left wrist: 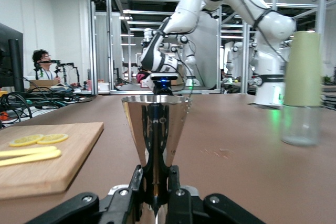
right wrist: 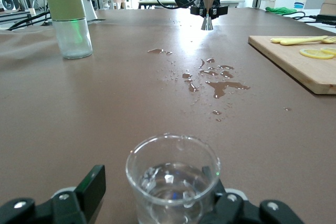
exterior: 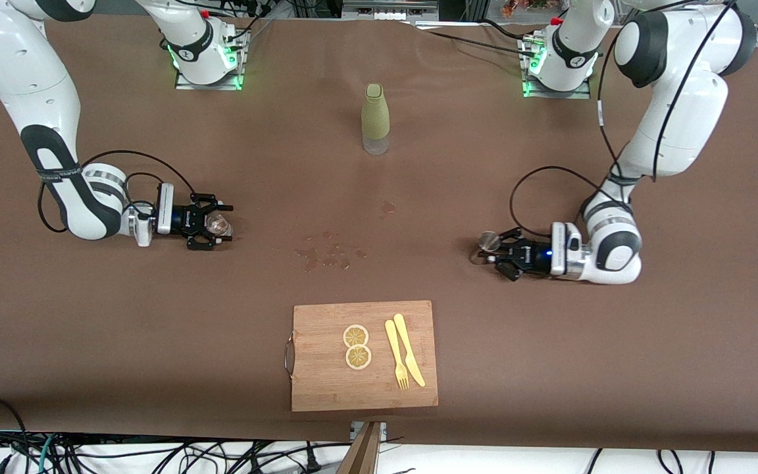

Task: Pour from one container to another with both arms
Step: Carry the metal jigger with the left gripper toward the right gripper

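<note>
**Only the jigger gripped, pour not yet begun**

Taking the green-sleeved bottle [exterior: 376,118] as the landmark and reading the front view from left to right:

Toward the right arm's end of the table from the bottle, and nearer the front camera, the right gripper [exterior: 211,224] sits low with its fingers around the clear glass cup [exterior: 220,225]. The right wrist view shows the cup [right wrist: 172,184] upright between the black fingers [right wrist: 88,186], which are not yet closed onto its wall; the cup seems to hold a little liquid. It will likely be kept level so nothing spills.

Nearer the camera than the bottle lie wet splashes [exterior: 329,255] on the brown table [exterior: 155,329], and nearer again a bamboo cutting board [exterior: 316,388].

Toward the left arm's end from the bottle, the left gripper [exterior: 494,255] is clamped on the narrow waist of the metal jigger [exterior: 488,241]; the left wrist view shows the jigger [left wrist: 156,124] upright, mouth up, seemingly ready to receive.

Count: one bottle, one cup, one jigger, one board, two lemon slices [exterior: 356,346], one yellow fork [exterior: 396,353], one yellow knife [exterior: 408,348], two arms.
</note>
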### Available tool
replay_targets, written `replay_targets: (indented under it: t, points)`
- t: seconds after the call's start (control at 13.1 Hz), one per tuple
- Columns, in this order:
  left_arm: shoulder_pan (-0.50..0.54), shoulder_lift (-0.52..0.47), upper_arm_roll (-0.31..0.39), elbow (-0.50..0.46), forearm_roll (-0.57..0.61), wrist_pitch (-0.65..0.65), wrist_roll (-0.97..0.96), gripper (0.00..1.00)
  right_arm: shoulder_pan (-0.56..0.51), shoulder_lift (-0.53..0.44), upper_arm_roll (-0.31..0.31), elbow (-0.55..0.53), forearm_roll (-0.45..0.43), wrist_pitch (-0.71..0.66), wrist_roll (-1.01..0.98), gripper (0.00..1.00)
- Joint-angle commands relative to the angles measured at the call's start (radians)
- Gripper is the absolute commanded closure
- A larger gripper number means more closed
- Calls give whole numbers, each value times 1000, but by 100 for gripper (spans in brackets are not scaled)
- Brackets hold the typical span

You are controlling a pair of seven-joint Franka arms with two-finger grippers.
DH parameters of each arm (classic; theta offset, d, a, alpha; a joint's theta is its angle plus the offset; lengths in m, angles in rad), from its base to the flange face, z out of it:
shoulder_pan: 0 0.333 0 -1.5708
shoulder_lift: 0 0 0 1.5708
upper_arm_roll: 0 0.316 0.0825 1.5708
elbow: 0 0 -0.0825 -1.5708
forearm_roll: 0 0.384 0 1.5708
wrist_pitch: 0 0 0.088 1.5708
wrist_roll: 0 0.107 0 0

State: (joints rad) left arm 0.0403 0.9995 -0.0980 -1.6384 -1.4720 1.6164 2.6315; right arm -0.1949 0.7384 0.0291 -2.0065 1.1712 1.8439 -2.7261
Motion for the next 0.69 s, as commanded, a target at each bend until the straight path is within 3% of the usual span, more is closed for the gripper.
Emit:
replay_targets:
  t: [0.0, 0.15, 0.23, 0.61]
  points:
    - [-66, -15, -73, -21, -149, 149, 42, 100, -15, 18, 11, 12, 28, -20, -72, 20]
    - [-88, -15, -165, -17, -198, 274, 9, 100, -15, 18, 11, 12, 28, -31, -72, 25]
    - [-97, -15, -207, -14, -214, 331, -17, 100, -17, 18, 11, 14, 28, -38, -72, 32]
    - [-187, -10, -253, 12, -307, 459, -22, 100, -17, 21, 11, 20, 28, -51, -70, 52]
